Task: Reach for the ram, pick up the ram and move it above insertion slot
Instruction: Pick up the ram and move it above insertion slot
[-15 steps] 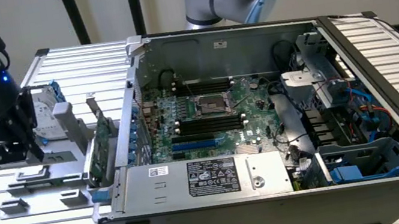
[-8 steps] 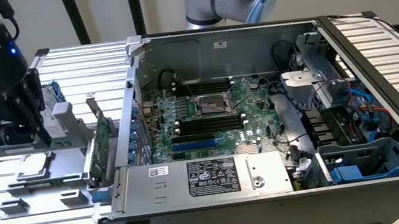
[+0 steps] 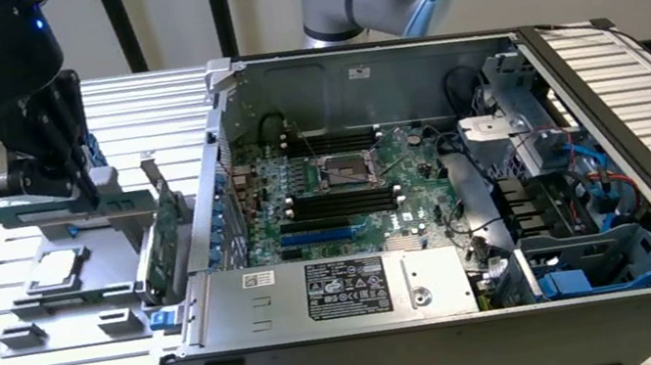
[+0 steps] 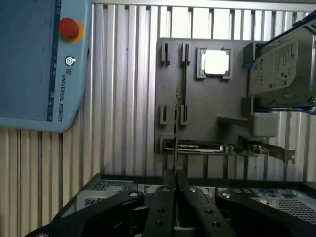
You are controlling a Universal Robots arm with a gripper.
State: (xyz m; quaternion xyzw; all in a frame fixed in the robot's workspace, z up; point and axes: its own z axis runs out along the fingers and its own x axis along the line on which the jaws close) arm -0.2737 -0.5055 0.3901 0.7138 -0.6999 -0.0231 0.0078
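Claw fingers were pressed almost together, pinching a thin dark strip seen edge-on, which I judged to be the ram. The strip ran from the fingertips down toward the 2 pairs of upright holder posts on the grey fixture tray. Its lower edge had cleared the posts. I judged the pick-up step to be done, with the carry not begun.

On the same tray lay a CPU, with a hard drive and an expansion card near it. In the exterior view the claw hung over the tray, well apart from the black memory slots inside the open computer case. Reaching them would call for a level carry across the slatted worktop.
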